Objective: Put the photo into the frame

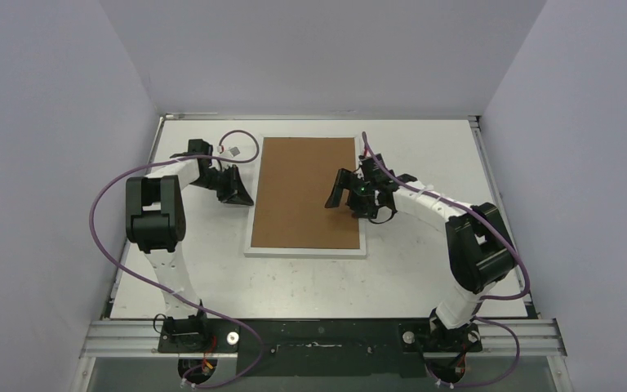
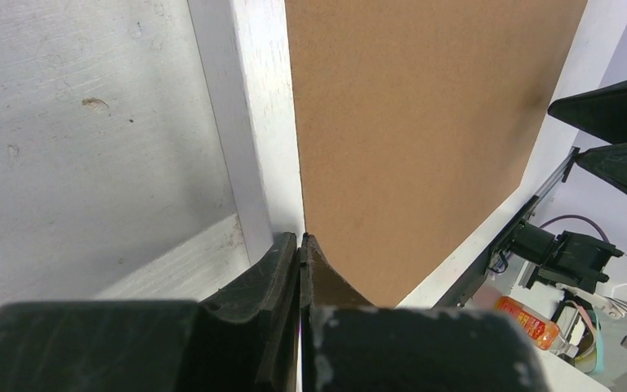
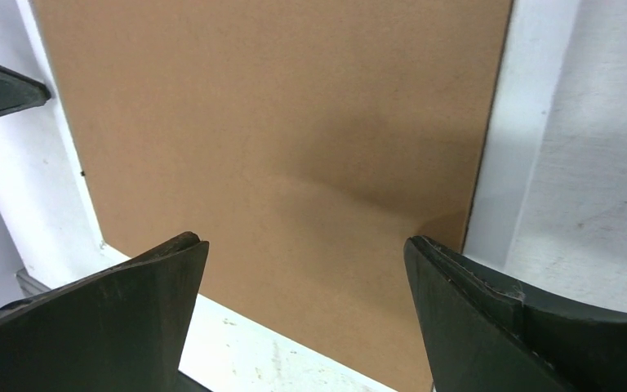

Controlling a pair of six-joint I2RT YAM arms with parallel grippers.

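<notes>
**Left gripper** [image 2: 302,238]: fills the foreground of its own wrist view. Jaws pressed together, nothing visible between them. The tips sit at the seam between the white rim and the brown board on the frame's left side. Whether they touch it cannot be told. From above, the left gripper [image 1: 235,189] stands just beside the frame's left edge, towards its far half.

**Right gripper** [image 3: 300,241]: jaws spread wide, holding nothing, with brown board showing between the fingers [image 3: 143,314]. From above, the right gripper [image 1: 341,192] hangs over the right half of the frame and points towards its left side.

**Frame** [image 1: 306,251]: lies flat on the table [image 1: 212,278], back side up, between the two arms. The board [image 1: 306,192] covers it, and a white rim shows along the near and left edges.

**Photo**: shows in no view.

**Surroundings**: purple cables [image 1: 98,214] loop off both arms, coming close to the frame's far corners. A metal rail [image 1: 318,335] carries the arm bases on the frame's near side. The right gripper is the only thing over the board.

**Arm pose**: the left arm [image 1: 157,214] rises near-left of the frame, bends at the elbow and reaches in towards the left edge. The right arm [image 1: 478,245] does the same from near-right, with its forearm crossing the frame's right edge.

**Room**: tabletop shows on the frame's left, right and near sides. The frame's far edge lies close to the table's far edge.
</notes>
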